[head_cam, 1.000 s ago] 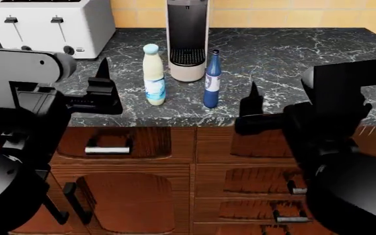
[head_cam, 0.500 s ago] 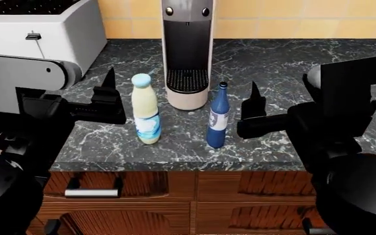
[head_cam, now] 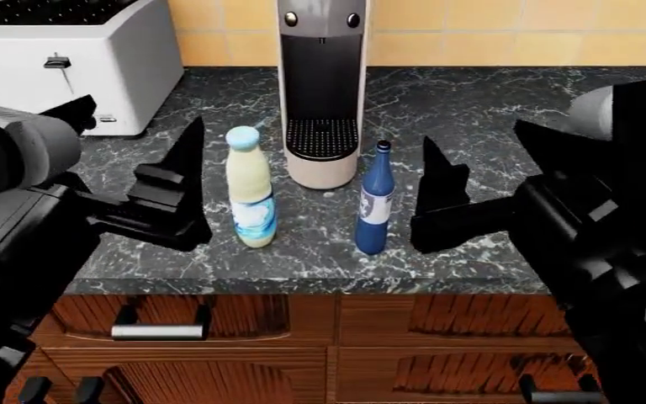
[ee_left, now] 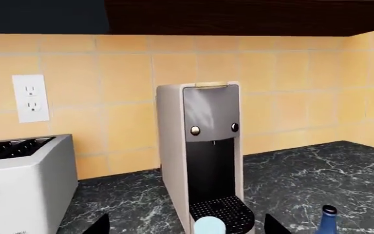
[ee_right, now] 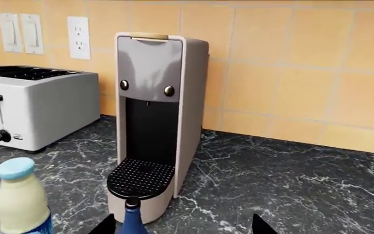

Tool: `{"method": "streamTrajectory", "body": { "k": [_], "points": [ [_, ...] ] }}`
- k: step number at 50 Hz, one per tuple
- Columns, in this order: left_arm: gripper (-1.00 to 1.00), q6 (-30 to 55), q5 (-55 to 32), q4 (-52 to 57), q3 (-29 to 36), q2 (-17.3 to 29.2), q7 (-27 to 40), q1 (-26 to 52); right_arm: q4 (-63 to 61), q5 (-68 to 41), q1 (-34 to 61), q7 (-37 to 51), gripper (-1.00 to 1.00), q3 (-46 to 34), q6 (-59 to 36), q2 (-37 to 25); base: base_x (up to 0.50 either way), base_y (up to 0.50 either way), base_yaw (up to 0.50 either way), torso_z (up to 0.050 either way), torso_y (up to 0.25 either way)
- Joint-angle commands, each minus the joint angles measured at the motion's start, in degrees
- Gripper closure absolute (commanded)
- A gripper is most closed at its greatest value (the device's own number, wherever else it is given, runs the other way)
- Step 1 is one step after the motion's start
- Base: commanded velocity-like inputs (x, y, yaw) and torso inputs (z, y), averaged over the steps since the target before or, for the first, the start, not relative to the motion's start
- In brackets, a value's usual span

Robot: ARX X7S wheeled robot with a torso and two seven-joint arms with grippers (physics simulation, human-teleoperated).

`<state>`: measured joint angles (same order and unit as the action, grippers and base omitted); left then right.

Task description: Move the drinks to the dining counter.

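Two bottles upright near the counter's front edge

Milk bottle (head_cam: 250,188) and blue bottle (head_cam: 373,202) bear unreadable labels; left gripper (head_cam: 132,172) and right gripper (head_cam: 458,198) both spread, empty.

This is a home kitchen, rendered in a simulator. A dark grey marble counter (head_cam: 503,101) with white veins fills the middle of the head view, and below it at the bottom of the frame run brown wooden drawers (head_cam: 300,337) with metal bar handles (head_cam: 157,332). A white 4-slot toaster (head_cam: 71,59) stands at the upper left, and a pod coffee machine (head_cam: 320,84) with a drip tray stands at the top centre. Behind them the wall is covered in square yellow-orange tiles (ee_right: 317,87). White wall outlets (ee_right: 78,30) sit at the upper left of the right wrist view, and a dark wooden cabinet (ee_left: 239,17) hangs across the top of the left wrist view.
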<state>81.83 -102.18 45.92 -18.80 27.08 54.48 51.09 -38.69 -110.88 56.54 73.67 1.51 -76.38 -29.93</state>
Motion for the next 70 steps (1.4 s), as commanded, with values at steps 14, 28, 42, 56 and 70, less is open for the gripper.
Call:
{"method": "streamTrajectory", "body": {
  "k": [14,28,42,56,70],
  "points": [
    [-1.00,4.36,18.67,-1.18,6.71,-3.74,-22.07,-5.56,2.84,8.40,-5.81,-11.10,-1.00,-0.25,-5.70,2.35,0.00,0.00,0.00,0.000,0.000],
    [-1.00,2.05,22.95,-2.06,11.02,-3.03,-24.58,-6.06,1.99,13.82,-10.25,-16.80,-1.00,1.57,-4.98,1.69,0.00,0.00,0.00,0.000,0.000],
    [-1.00,-2.40,30.10,-2.82,14.92,-1.88,-29.16,-8.67,2.04,15.75,-11.04,-18.69,-1.00,-0.27,-4.31,1.70,0.00,0.00,0.00,0.000,0.000],
    [-1.00,-5.66,35.77,-4.19,19.21,-0.92,-31.65,-9.31,2.45,16.30,-10.74,-19.77,-1.00,-1.67,-3.48,1.38,0.00,0.00,0.00,0.000,0.000],
    [-1.00,-6.86,35.35,-3.80,18.92,0.24,-31.63,-10.05,6.76,26.00,-6.81,-27.09,-1.00,-7.76,-3.08,4.22,0.00,0.00,0.00,0.000,0.000]
  ]
}}
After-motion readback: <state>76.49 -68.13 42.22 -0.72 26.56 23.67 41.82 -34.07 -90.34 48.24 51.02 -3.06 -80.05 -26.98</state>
